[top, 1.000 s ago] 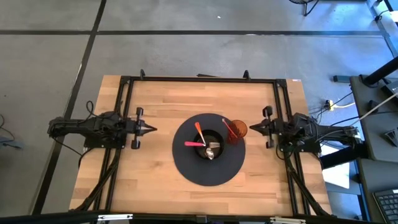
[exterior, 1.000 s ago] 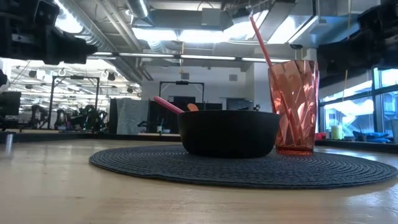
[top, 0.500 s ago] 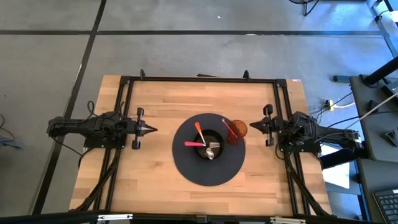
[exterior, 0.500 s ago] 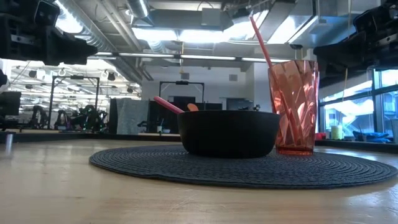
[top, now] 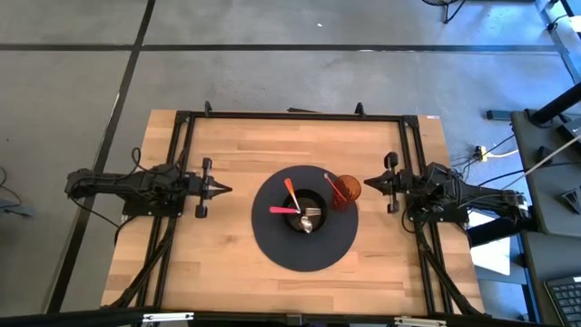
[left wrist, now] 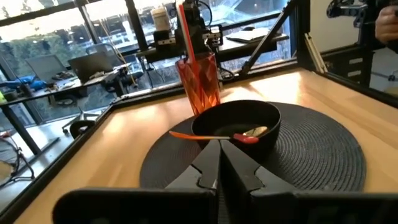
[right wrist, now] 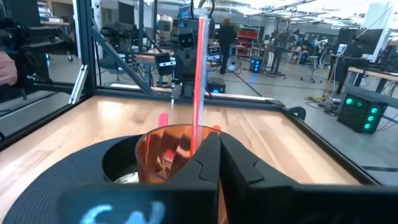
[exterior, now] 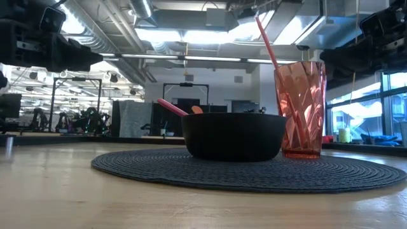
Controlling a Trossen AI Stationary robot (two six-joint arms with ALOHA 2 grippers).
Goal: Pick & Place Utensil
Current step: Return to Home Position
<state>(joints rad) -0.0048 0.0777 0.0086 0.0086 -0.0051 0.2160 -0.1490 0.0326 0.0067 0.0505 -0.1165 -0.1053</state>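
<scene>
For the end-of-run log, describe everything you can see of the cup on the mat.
The cup is a translucent reddish-orange tumbler with faceted walls, plastic by its look. It stands upright on the dark woven mat, close beside the black bowl on the right arm's side; whether the two touch cannot be told. A red straw leans inside it and sticks out well above the rim, its top tilted toward the bowl.

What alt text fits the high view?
A black bowl holding an orange spoon and pink fork sits on a round dark woven placemat beside a translucent orange cup with a straw. The left gripper and right gripper wait shut at either side.
</scene>
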